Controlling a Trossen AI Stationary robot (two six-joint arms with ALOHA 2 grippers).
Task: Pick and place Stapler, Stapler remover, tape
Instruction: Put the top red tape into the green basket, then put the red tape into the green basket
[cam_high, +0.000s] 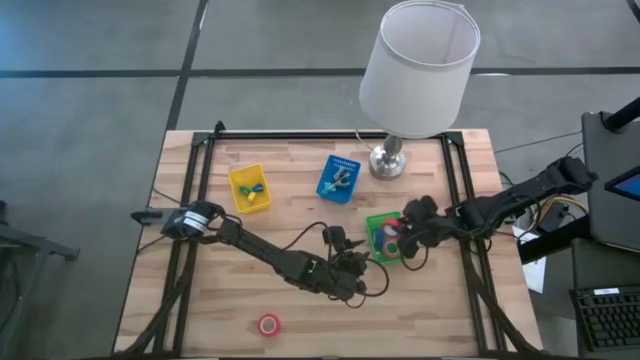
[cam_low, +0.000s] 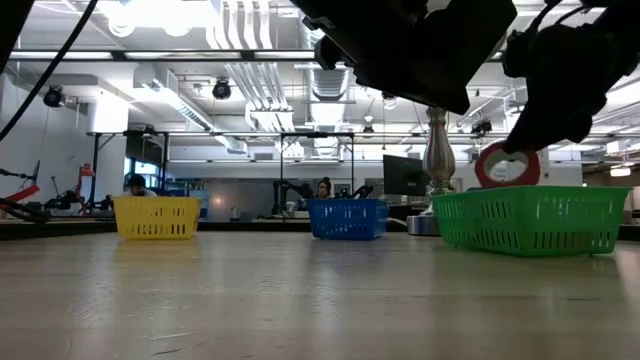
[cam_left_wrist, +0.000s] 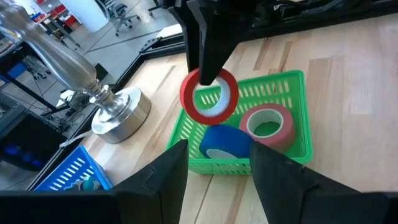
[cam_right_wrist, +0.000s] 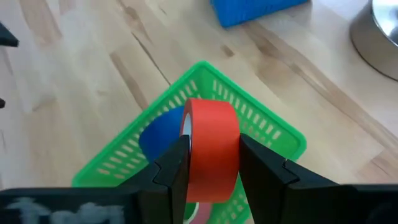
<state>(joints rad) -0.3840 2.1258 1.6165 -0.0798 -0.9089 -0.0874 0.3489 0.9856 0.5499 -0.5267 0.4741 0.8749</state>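
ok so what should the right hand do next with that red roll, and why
Probably open and let go. The right hand holds the red tape roll upright over the green plastic basket, where a blue roll and a pink roll already lie.

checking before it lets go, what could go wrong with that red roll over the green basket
1. The right gripper holds the red roll on edge above the green basket; dropped like that, it may roll or bounce out.
2. A blue roll and a pink roll already fill much of the basket, so it could land on them and tip over the wall.
3. The left gripper sits open close by, so the arms could bump.
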